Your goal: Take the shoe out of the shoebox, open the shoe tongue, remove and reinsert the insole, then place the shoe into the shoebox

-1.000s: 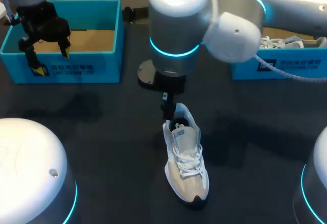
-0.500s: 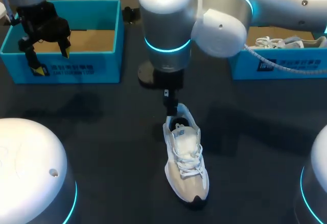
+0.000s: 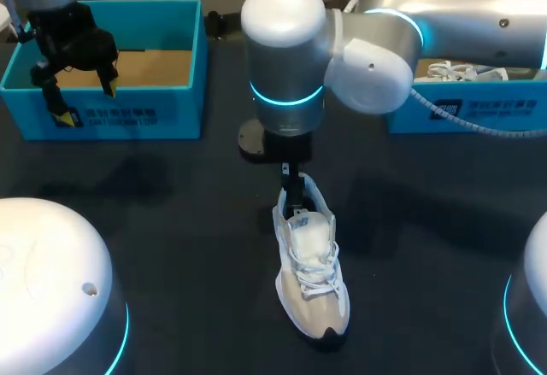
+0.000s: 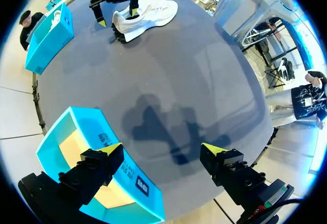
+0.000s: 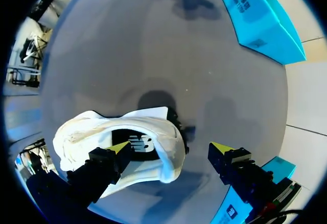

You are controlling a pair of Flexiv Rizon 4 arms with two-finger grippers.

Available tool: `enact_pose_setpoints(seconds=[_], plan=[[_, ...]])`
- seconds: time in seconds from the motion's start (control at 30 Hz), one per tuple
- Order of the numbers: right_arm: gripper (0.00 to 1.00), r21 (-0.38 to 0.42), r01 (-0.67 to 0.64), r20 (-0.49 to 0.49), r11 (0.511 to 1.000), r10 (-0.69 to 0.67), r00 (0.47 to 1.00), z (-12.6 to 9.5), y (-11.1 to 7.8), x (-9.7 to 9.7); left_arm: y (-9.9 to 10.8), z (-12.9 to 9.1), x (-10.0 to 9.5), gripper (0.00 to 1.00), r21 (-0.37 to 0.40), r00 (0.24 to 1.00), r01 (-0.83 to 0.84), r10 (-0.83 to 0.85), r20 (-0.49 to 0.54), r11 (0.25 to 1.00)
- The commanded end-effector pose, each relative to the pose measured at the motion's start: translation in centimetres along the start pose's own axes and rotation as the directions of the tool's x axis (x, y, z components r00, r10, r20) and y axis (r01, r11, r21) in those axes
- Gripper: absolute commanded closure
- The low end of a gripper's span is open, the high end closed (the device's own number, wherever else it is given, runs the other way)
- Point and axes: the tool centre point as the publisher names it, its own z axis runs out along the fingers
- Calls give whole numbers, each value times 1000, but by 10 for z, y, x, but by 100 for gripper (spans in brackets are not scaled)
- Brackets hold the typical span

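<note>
Hovering with the right gripper (image 3: 293, 194) pointed straight down over the heel end of the white shoe (image 3: 313, 264), at the end of the right arm (image 3: 444, 8) coming in from the right side and crossing past the middle of the dark table (image 3: 171, 221). Showing, in the right wrist view, fingers spread wide and gripping nothing: one yellow fingertip (image 5: 120, 147) over the dark opening of the shoe, the other outside the heel above bare table, heel collar lying between the two. Cannot tell whether either finger touches the collar. Finding the shoe upright on its sole near the table's middle, outside any box, laced, toe toward the near edge and heel toward the far one. Hanging with the left gripper (image 3: 85, 102) at the far left corner, over the front wall of the cyan shoebox (image 3: 171, 110), well apart from the shoe. Showing, in the left wrist view, fingers wide apart and empty, one tip above the box's front wall beside its tan floor, the other out over the table in front of the box. Noting a second box (image 3: 479, 110), also cyan, at the far right behind the right arm, with another white laced shoe (image 3: 466, 72) lying inside it.
</note>
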Motion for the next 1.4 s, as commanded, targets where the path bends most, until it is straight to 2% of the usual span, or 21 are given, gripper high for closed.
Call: enact_pose_setpoints(seconds=[0.03,0.27,0.73,0.77,0.87,0.93,0.97,1.13,1.17,1.2,1.23,1.4], plan=[[0,-3,-2,-13,1000,2,1000,14,2,-5,0,0,0,0,-1,1000,-1,1,0,1000],[0,-18,4,-37,1000,-4,999,27,-3,-8,0,0,0,0,-1,1000,-1,1,0,1000],[0,-17,43,-50,999,-44,998,35,-11,-7,0,0,0,0,-1,1000,-1,1,0,1000],[9,-11,42,-49,999,-43,998,35,-9,-7,0,0,0,0,-1,1000,-1,1,0,1000],[24,-7,47,-46,999,-47,998,35,-8,-8,0,0,0,0,-1,1000,-1,1,0,1000],[41,-6,50,-48,999,-50,998,37,-8,-10,0,0,0,0,-1,1000,-1,1,0,1000],[53,-6,50,-50,999,-50,997,38,-8,-11,0,0,0,0,-1,1000,-1,1,0,1000],[62,-9,52,-53,999,-52,997,40,-7,-10,0,0,0,0,-1,1000,-1,1,0,1000],[73,-9,50,-55,999,-50,997,40,-8,-10,0,0,0,0,-1,1000,-1,1,0,1000],[95,-8,45,-56,999,-46,997,40,-8,-10,0,0,0,0,-1,1000,-1,1,0,1000],[100,-6,43,-53,999,-43,998,39,-8,-10,0,0,0,0,-1,1000,-1,1,0,1000],[100,-8,40,-19,999,-40,999,24,-11,-10,0,0,0,0,-1,1000,-1,1,0,1000]])
